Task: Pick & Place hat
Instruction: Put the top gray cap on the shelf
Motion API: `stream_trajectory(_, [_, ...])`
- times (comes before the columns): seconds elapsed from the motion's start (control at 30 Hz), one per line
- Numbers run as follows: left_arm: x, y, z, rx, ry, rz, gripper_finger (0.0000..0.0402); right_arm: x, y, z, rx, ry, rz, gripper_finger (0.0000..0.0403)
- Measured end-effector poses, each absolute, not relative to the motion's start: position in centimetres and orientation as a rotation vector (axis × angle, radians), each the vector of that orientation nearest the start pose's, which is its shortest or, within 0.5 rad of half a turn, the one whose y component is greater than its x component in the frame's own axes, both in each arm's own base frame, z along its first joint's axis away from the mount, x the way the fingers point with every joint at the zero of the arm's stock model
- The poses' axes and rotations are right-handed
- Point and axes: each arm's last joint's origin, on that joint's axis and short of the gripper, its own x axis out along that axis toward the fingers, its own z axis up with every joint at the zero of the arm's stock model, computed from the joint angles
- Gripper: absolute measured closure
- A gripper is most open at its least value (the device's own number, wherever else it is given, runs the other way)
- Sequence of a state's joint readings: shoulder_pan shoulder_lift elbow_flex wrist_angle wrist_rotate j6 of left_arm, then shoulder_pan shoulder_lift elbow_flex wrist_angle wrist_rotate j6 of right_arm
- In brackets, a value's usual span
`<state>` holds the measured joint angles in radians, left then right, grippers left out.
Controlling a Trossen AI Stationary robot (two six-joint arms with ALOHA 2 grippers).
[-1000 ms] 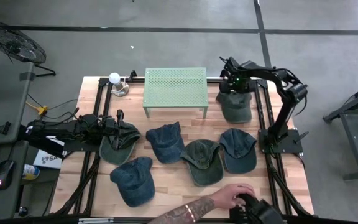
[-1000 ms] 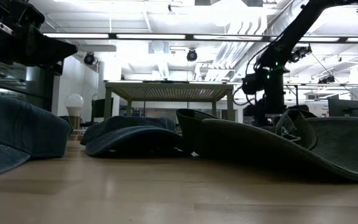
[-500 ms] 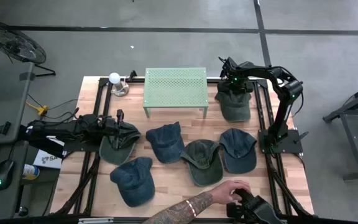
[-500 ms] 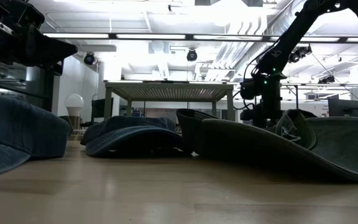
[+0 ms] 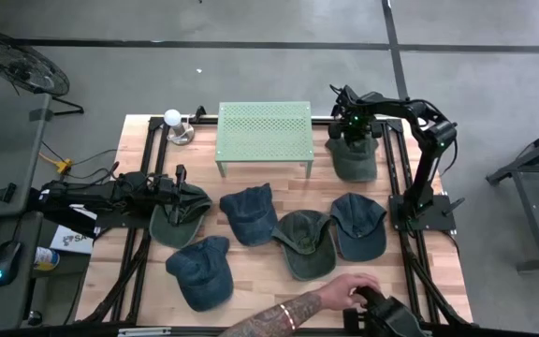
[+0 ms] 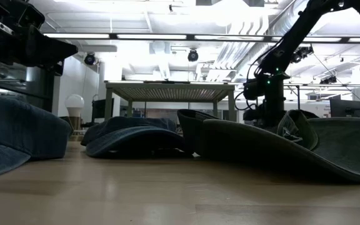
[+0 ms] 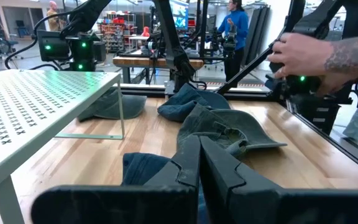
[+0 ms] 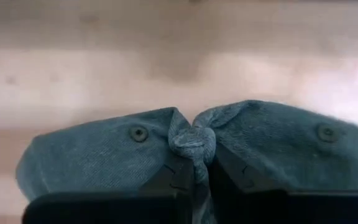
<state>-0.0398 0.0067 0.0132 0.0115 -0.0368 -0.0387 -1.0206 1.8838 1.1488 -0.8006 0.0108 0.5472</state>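
Almost no legible text, label, brand, number or sign appears in any view. The caps carry no readable marking. A white sheet beside the left edge of the table bears dark print, of which only the letters "SA" can be made out. The person's forearm at the near edge of the table shows dark tattoo marks; no characters can be made out. Signs in the room behind the table, seen from the left wrist, are too blurred to read.
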Motion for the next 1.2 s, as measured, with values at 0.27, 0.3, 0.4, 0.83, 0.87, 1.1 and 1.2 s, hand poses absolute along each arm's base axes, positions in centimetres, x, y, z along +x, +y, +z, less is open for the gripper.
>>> stream_trajectory(0.27, [9.7, -0.3, 16.9, -0.039, -0.017, -0.003, 0.0396, 16.4, -25.9, 18.7, 1.170, 1.119, -1.190, 0.0385])
stream_trajectory(0.3, [9.7, -0.3, 16.9, -0.039, -0.017, -0.003, 0.0396, 16.3, -25.6, 19.4, 1.167, 1.104, -1.188, 0.0385])
stream_trajectory(0.4, [9.7, -0.3, 16.9, -0.039, -0.018, -0.003, 0.0396, 15.8, -24.9, 21.4, 1.145, 1.046, -1.181, 0.0385])
stream_trajectory(0.83, [9.7, -0.3, 16.9, -0.039, -0.018, -0.003, 0.0396, 14.7, -20.5, 27.4, 0.957, 0.970, -1.039, 0.0385])
stream_trajectory(0.87, [9.7, -0.3, 16.9, -0.039, -0.017, -0.003, 0.0396, 14.6, -20.2, 27.8, 0.942, 0.961, -1.029, 0.0385])
stream_trajectory(1.1, [9.7, -0.3, 16.9, -0.039, -0.018, -0.003, 0.0396, 13.8, -17.3, 30.6, 0.850, 0.880, -0.961, 0.0385])
stream_trajectory(1.2, [9.7, -0.3, 16.9, -0.039, -0.018, -0.003, 0.0396, 13.4, -15.8, 31.8, 0.819, 0.844, -0.922, 0.0385])
